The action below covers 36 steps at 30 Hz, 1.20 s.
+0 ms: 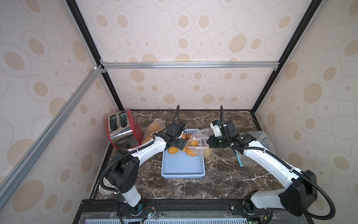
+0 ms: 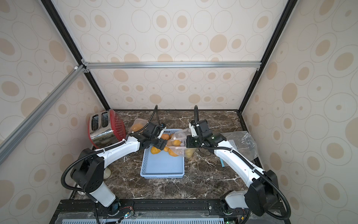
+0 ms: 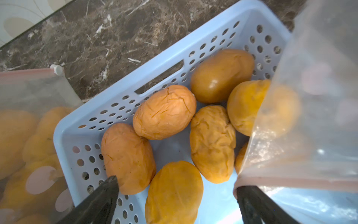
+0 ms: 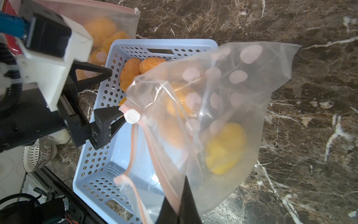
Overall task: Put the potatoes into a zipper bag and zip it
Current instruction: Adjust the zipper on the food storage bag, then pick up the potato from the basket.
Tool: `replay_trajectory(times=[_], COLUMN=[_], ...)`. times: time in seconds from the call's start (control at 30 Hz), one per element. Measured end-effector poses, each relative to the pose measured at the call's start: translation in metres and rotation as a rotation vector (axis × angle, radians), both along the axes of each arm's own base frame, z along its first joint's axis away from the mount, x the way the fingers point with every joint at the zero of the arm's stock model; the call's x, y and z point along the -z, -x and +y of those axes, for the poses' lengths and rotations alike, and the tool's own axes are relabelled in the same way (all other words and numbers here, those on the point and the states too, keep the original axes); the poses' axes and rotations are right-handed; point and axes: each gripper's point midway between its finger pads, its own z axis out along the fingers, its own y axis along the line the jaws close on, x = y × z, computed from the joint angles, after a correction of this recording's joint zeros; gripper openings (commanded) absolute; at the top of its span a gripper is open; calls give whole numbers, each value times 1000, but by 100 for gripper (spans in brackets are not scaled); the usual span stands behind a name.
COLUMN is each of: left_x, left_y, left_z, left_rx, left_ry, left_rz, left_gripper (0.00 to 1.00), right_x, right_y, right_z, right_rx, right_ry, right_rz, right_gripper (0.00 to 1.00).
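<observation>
We list: toaster (image 1: pixel 121 129); filled bag (image 1: pixel 155 128) beside it; left gripper (image 3: pixel 176 185), jaws spread over the blue basket (image 1: pixel 183 166); potatoes (image 3: pixel 164 112), loose at its far end; zipper bag (image 4: pixel 222 97), more potatoes inside, its rim pinched by right gripper (image 4: pixel 178 209).

- the near half of the blue basket (image 1: pixel 183 176) lay bare and open from above, while potatoes (image 1: pixel 173 150) crowded its far half.
- the left gripper (image 3: pixel 177 189) hung over that pile with jaws wide, one side near the basket's perforated wall, the other just beside the rim of the zipper bag (image 4: pixel 222 97).
- that zipper bag, pinched in the right gripper (image 4: pixel 178 205), draped over the basket's far right corner and covered the potatoes there.
- a filled bag (image 1: pixel 155 127) and a toaster (image 1: pixel 122 130) closed off the basket's far left side.
- a loose clear bag (image 1: pixel 260 140) lay on the right, partly under the right arm.
- the marble counter (image 1: pixel 193 186) in front of the basket stood open.
</observation>
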Motion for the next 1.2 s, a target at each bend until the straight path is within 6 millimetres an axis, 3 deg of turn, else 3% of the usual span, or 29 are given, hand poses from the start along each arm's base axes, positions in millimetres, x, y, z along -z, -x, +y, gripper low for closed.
replay_trajectory(times=[0.2,0.43,0.53,0.67,0.93,1.2], left_x=[-16,-86,-99,-85,-26,20], left_y=[16,41,43,39,27,17], left_z=[-16,-22,-20,-3,22,29], left_rx=[59,142,151,114,99,69], left_ry=[143,331,334,220,-27,-63], left_rz=[1,-136,-168,-167,-117,-26], left_gripper=[94,99,98,98,98,98], right_x=[4,8,8,6,6,6], right_y=[-1,1,2,2,2,2], right_z=[1,5,6,6,7,7], right_rx=[2,-18,-25,-26,-28,-28], right_ry=[1,-15,-22,-24,-26,-27], right_rz=[6,32,36,35,36,34], right_gripper=[0,0,0,0,0,0])
